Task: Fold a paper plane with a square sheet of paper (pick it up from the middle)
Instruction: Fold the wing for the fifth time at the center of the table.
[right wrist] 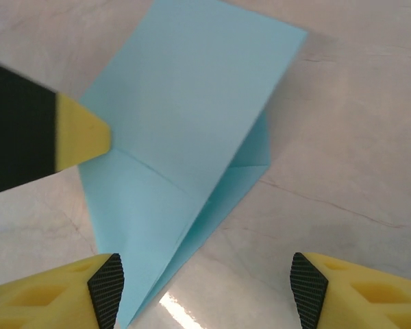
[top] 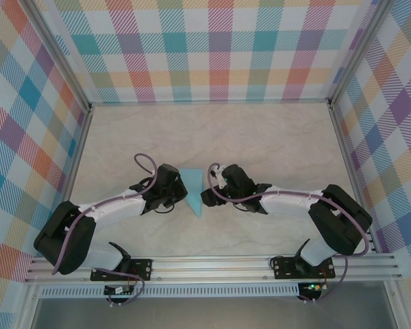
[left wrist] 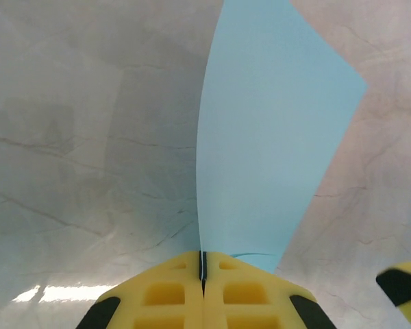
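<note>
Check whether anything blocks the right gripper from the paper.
Nothing visible does. The paper lies right ahead of the open right gripper. The left gripper, shut on the paper's edge, sits off to one side.

A lab robot cell: plaid panels (top: 212, 48) and aluminium framing (top: 212, 264) enclose the table (top: 260, 137).

Bright, even light; small glare on the table (right wrist: 342, 103); soft shadows
</note>
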